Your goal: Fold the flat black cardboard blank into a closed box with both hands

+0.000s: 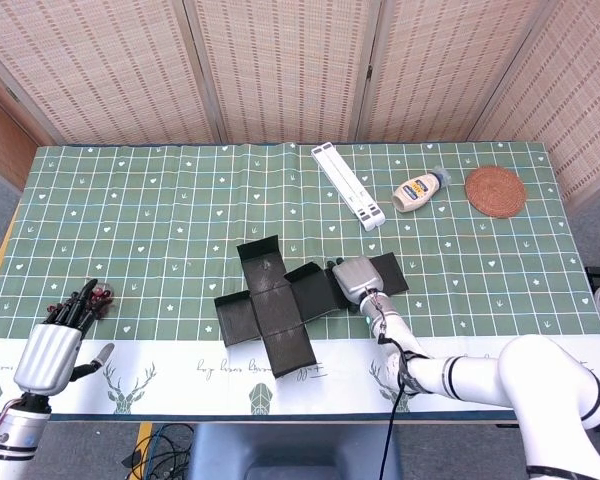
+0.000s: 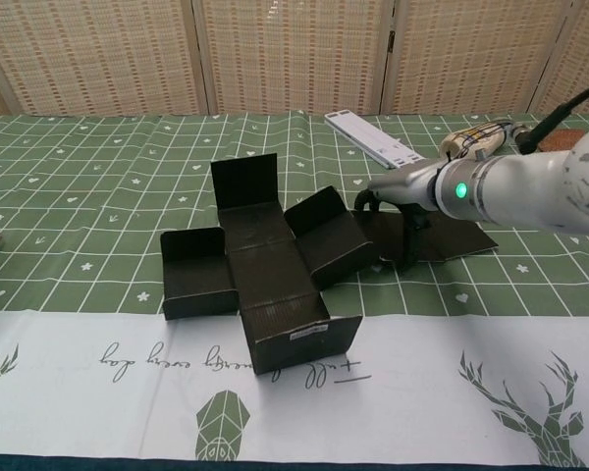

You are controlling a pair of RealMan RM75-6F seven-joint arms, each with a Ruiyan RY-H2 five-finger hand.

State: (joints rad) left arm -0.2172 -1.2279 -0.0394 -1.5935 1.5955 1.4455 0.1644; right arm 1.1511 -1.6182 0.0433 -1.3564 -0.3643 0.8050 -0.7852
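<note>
The black cardboard blank (image 1: 278,308) (image 2: 265,270) lies cross-shaped at the table's front middle, with several flaps standing partly up. Its long right panel (image 1: 388,272) (image 2: 452,238) lies flat on the cloth. My right hand (image 1: 353,278) (image 2: 404,201) hovers over the inner end of that panel, just right of the raised right flap (image 2: 324,234). Its fingers (image 2: 412,247) point down and touch the panel, holding nothing. My left hand (image 1: 52,348) hovers above the front left edge, far from the blank, fingers stretched out and empty. The chest view does not show it.
A long white rack (image 1: 347,185) (image 2: 378,140) lies behind the blank. A sauce bottle (image 1: 420,190) and a round woven coaster (image 1: 495,190) sit at the back right. A small red and dark object (image 1: 102,293) lies just beyond my left hand's fingertips.
</note>
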